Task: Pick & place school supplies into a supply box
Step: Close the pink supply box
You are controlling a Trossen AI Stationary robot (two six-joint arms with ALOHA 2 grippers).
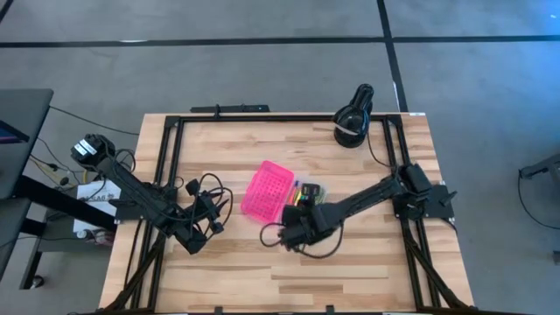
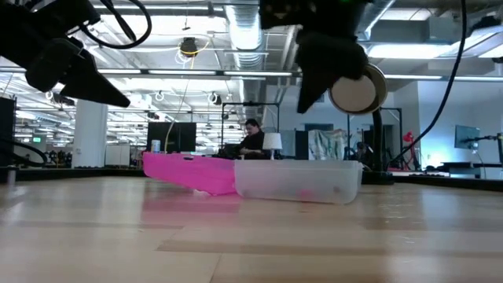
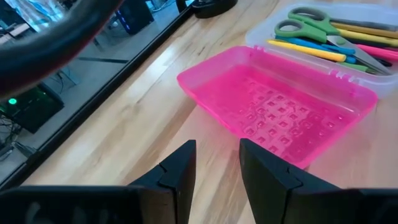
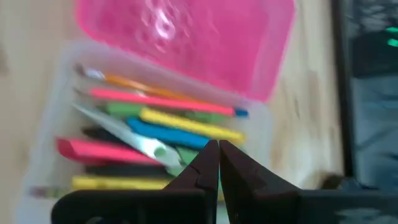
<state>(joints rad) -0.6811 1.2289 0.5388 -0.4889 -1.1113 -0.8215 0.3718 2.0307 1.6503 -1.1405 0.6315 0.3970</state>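
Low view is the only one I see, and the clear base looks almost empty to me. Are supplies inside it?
Observer: Yes. Green-handled scissors and several pens lie in the clear base.
Operator: Does the right gripper hold something?
Observer: No. The right gripper is shut, nothing between its fingers, pointing at the pens.
Operator: And the left one?
Observer: The left gripper is open and empty, facing the pink lid, which lies flat beside the base.

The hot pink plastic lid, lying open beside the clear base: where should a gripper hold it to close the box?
Probably the free long edge of the hot pink plastic lid, farthest from the clear base. It lies open, hollow side up; the left gripper faces that raised rim.
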